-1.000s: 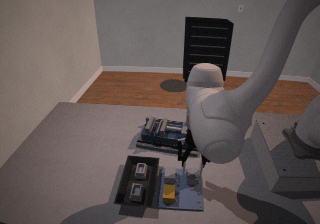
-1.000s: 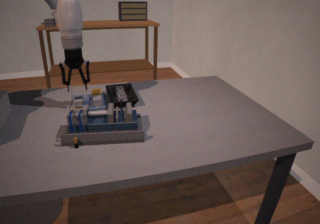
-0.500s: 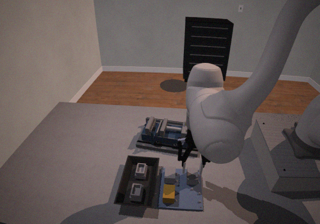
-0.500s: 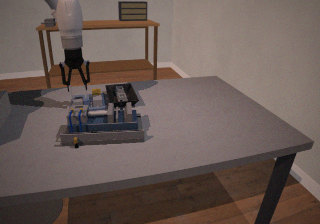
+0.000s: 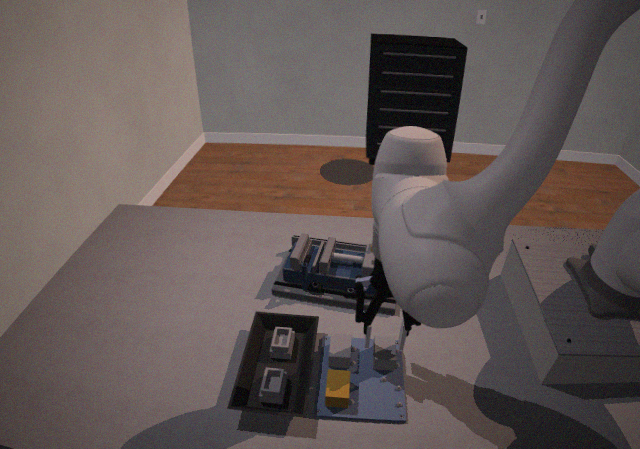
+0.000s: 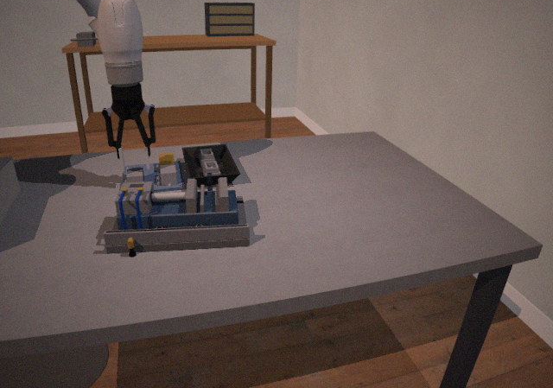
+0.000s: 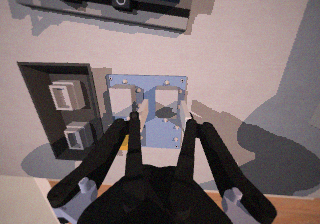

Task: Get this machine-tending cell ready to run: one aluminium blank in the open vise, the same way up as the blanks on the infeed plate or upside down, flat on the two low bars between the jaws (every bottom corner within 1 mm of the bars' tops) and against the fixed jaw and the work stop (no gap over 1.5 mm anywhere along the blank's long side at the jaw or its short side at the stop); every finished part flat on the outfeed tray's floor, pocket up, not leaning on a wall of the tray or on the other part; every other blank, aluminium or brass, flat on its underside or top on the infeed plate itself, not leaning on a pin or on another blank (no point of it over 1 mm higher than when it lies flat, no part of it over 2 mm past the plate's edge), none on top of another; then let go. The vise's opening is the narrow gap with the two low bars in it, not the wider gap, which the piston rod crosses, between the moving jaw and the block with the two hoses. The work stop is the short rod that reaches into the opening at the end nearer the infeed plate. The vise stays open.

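Note:
My gripper (image 5: 384, 342) hangs part open and empty just above the blue infeed plate (image 5: 361, 382), fingers pointing down; it also shows in the exterior view (image 6: 133, 152) and the wrist view (image 7: 161, 117). Two grey aluminium blanks (image 7: 120, 99) (image 7: 168, 97) lie flat at the plate's far end. A yellow brass blank (image 5: 337, 388) lies flat at the plate's near left. The vise (image 5: 330, 269) stands open behind the plate, and I see nothing in its narrow opening (image 6: 201, 196). Two finished parts (image 5: 282, 342) (image 5: 272, 384) lie pocket up in the dark outfeed tray (image 5: 276, 364).
Thin pins stand up from the infeed plate around the blanks. The tray sits right beside the plate's left edge. A grey raised block (image 5: 563, 325) with the arm's base is to the right. A small yellow-topped button (image 6: 130, 245) stands behind the vise.

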`<state>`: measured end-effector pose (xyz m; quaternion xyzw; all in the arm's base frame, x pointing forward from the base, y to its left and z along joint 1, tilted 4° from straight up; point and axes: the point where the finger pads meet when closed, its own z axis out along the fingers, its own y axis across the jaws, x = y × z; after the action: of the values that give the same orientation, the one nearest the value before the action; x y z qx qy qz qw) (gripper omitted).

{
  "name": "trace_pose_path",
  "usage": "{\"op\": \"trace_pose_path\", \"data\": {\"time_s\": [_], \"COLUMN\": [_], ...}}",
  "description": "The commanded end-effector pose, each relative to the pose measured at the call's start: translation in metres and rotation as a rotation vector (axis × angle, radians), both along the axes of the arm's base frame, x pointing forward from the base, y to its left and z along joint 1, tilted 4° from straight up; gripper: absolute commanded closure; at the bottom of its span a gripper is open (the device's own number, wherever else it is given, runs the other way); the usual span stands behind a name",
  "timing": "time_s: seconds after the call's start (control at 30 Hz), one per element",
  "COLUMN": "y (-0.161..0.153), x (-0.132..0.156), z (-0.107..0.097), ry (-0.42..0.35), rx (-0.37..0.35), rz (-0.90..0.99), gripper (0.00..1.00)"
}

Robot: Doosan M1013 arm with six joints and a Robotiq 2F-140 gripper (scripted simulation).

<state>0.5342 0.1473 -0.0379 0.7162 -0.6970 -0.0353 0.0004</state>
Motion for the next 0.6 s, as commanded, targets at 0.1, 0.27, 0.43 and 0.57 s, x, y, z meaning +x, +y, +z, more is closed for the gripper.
{"op": "trace_pose_path", "data": {"time_s": [0.1,0.27,0.43,0.57], "y": [0.0012,0.0016,0.0021,0.0021], "x": [-0.0042,-0.0059,-0.0079,-0.0081], "z": [-0.0036,-0.0034,-0.0033,-0.0033], "ry": [0.002,0.002,0.002,0.002], "rx": [0.001,0.001,0.001,0.001], "rz": [0.005,0.005,0.005,0.005], "gripper": [0.6,0.6,0.6,0.6]}}
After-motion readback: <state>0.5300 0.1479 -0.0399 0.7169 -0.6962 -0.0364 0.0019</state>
